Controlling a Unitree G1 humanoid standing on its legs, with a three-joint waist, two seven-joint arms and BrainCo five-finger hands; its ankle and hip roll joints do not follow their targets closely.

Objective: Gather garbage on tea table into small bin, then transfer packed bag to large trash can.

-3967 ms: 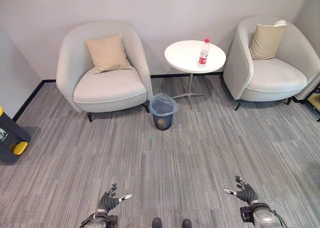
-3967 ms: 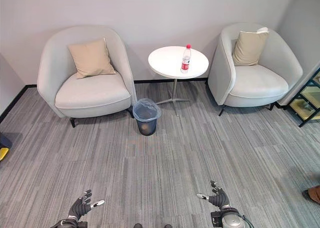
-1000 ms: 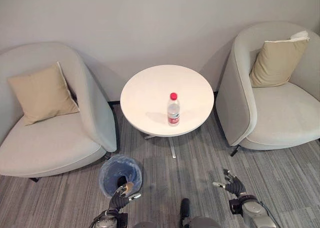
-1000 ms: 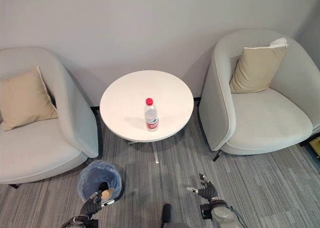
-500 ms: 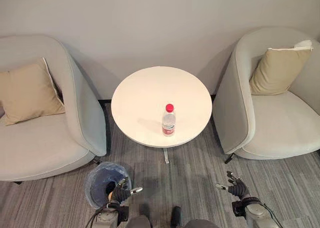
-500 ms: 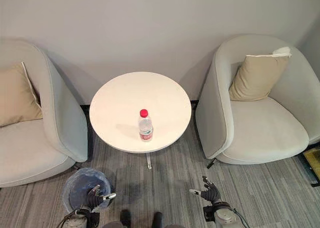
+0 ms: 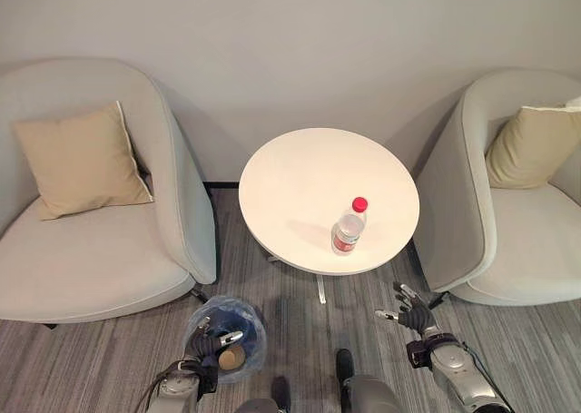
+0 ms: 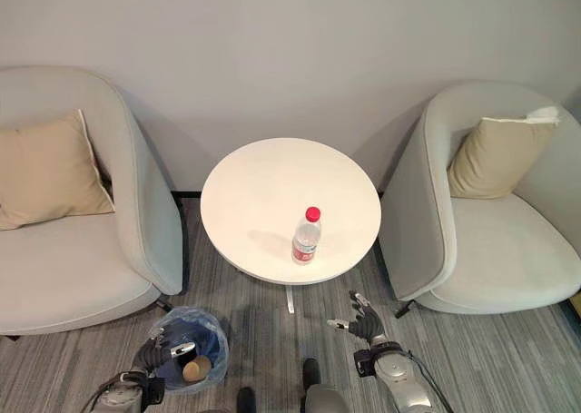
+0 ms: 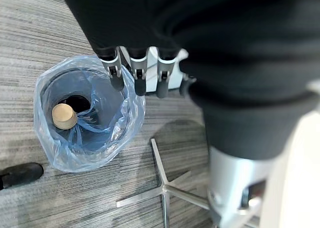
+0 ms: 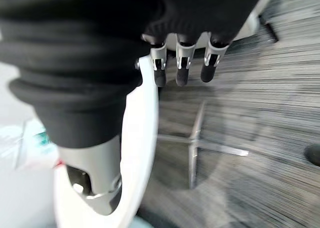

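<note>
Plastic bottle (image 7: 348,227), red cap, stands upright on near-right part of round white table (image 7: 290,172). We see small bin (image 7: 250,313) w/ blue bag on floor near-left of table, left hand (image 7: 207,345) over it, fingers relaxed, holding nothing. Right hand (image 7: 410,311) spread, empty, near table's near-right edge.

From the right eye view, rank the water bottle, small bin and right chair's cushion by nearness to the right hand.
Measured from the right hand:
1. Water bottle, on the tea table just ahead, to its left.
2. Small bin, on the floor, far left.
3. Cushion, in the right armchair, ahead-right.
</note>
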